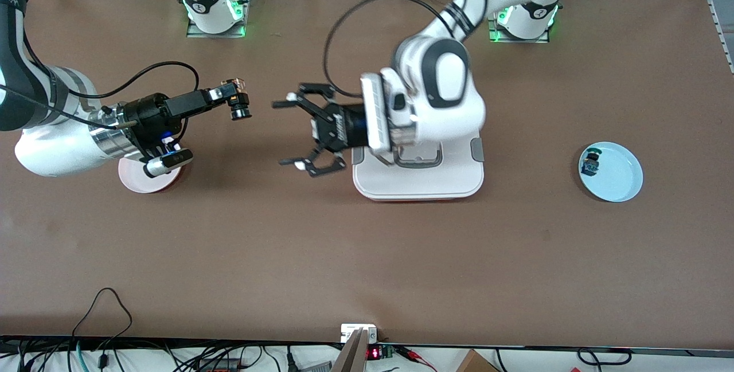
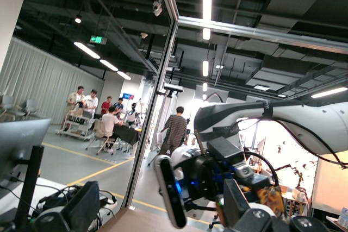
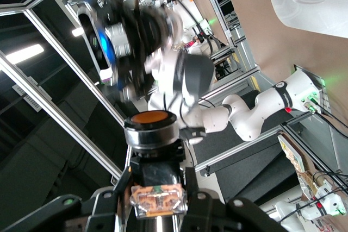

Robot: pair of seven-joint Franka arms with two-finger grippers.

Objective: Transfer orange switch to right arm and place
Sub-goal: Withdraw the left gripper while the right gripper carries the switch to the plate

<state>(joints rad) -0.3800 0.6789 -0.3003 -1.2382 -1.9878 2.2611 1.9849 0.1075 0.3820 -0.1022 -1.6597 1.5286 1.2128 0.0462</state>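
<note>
My right gripper (image 1: 232, 96) is shut on the orange switch (image 1: 239, 107) and holds it in the air above the table, close to the pink plate (image 1: 133, 181). In the right wrist view the switch's orange cap (image 3: 151, 118) points away from the wrist. Its orange-yellow block end (image 3: 157, 199) sits clamped between the two fingers of the right gripper (image 3: 157, 191). My left gripper (image 1: 293, 129) stands open a short way from the switch, facing it, with nothing between its linkage fingers. It hangs over the table beside the white container (image 1: 418, 184). The left wrist view shows the right arm's hand and camera (image 2: 173, 193) close ahead.
A white lidded container lies mid-table under the left arm's wrist. A light blue plate (image 1: 622, 180) toward the left arm's end holds a small blue-green switch (image 1: 589, 164). The pink plate lies under the right arm's wrist. Cables run along the table edge nearest the front camera.
</note>
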